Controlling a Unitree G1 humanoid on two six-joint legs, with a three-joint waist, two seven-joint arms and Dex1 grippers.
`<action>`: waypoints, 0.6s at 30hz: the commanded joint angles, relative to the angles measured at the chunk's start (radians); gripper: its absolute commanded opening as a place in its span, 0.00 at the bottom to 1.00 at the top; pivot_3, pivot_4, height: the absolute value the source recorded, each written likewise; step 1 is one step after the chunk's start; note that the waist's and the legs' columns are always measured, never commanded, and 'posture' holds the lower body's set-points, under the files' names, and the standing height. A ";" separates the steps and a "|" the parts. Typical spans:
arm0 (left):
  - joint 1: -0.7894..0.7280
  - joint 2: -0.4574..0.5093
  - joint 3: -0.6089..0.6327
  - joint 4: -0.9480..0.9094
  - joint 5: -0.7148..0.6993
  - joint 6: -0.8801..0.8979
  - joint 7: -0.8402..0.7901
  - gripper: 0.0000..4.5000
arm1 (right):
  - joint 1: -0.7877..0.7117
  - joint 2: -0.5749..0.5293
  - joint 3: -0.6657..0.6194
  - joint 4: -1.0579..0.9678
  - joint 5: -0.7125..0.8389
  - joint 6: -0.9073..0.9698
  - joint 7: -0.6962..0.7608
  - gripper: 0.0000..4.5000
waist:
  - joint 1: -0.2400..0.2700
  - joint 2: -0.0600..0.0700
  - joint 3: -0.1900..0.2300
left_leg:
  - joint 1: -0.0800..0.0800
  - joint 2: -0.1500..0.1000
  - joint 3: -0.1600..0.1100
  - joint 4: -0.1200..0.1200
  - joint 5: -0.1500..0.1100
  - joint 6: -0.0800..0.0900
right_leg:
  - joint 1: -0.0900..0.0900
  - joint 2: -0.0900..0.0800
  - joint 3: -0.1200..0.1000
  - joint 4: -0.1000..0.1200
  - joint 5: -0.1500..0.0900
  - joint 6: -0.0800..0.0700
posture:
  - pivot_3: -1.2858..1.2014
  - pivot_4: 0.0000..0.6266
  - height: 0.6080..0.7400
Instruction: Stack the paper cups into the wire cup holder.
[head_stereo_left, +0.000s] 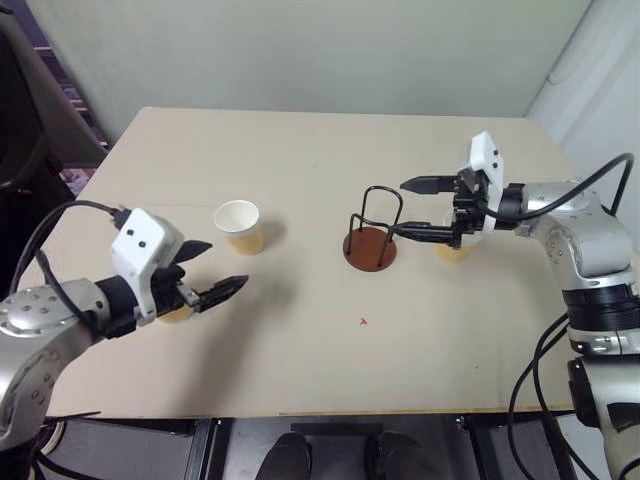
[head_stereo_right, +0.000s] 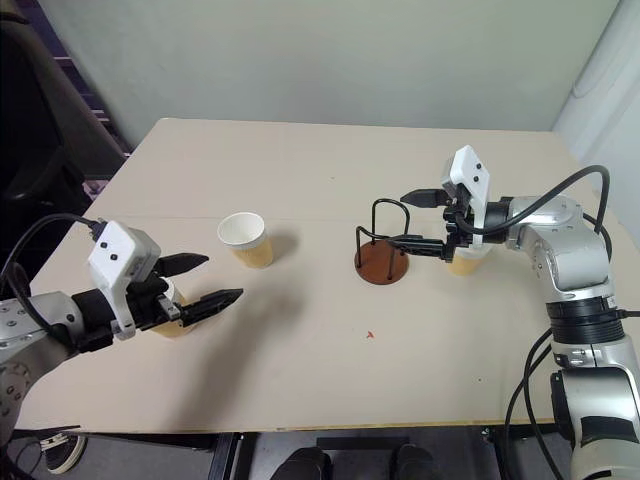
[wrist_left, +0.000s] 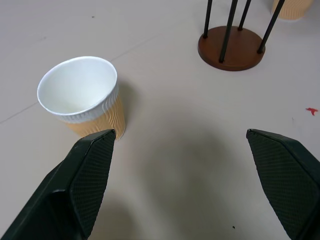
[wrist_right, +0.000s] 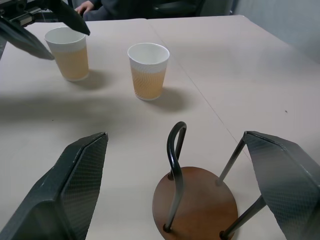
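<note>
The table (head_stereo_left: 320, 180) carries three paper cups and the holder (head_stereo_left: 370, 245), all upright.

Holder: stands right of centre, with black wire loops rising from a round brown base. It is empty.

Middle cup (head_stereo_left: 239, 226): stands alone left of centre, well apart from the holder, mouth up and untouched.

Left cup (head_stereo_right: 165, 310): stands near the front left, under the left gripper (head_stereo_left: 215, 270) and mostly hidden by it. The right wrist view shows this cup (wrist_right: 68, 53) with the left fingers apart above it, not touching it.

Right cup (head_stereo_right: 465, 262): stands just beside the holder on its right, partly hidden behind the right gripper (head_stereo_left: 420, 208).

Left gripper: fingers spread wide and holding nothing. In its wrist view the middle cup (wrist_left: 82, 97) sits ahead of one finger (wrist_left: 82, 185).

Right gripper: points across toward the holder, fingers spread wide, one above the other, with nothing between them. Its tips hang over the holder's wire loops; whether they touch the wire cannot be told.
</note>
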 joint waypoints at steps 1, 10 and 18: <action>-0.009 -0.002 0.001 -0.012 -0.002 -0.020 -0.004 1.00 | -0.015 -0.012 -0.024 -0.056 0.038 0.016 0.016 1.00 | 0.000 0.000 0.000 | 0.000 0.000 0.000 0.000 0.000 0.000 | 0.000 0.000 0.000 0.000 0.000 0.000 | 0.52 0.24 1.00; -0.041 -0.008 -0.050 -0.013 -0.004 -0.020 0.000 1.00 | 0.002 0.063 0.070 -0.061 -0.052 0.047 -0.104 1.00 | -0.001 0.000 0.000 | 0.001 0.000 0.000 0.000 0.000 0.000 | 0.000 0.000 0.000 0.000 0.000 0.000 | 0.52 0.24 1.00; -0.038 -0.036 -0.073 -0.046 -0.015 -0.009 0.027 1.00 | 0.016 0.105 0.149 -0.004 -0.138 0.035 -0.152 0.96 | 0.000 0.000 0.000 | 0.000 0.001 0.000 0.000 0.000 0.000 | -0.001 0.000 0.000 0.000 0.000 0.000 | 0.52 0.24 1.00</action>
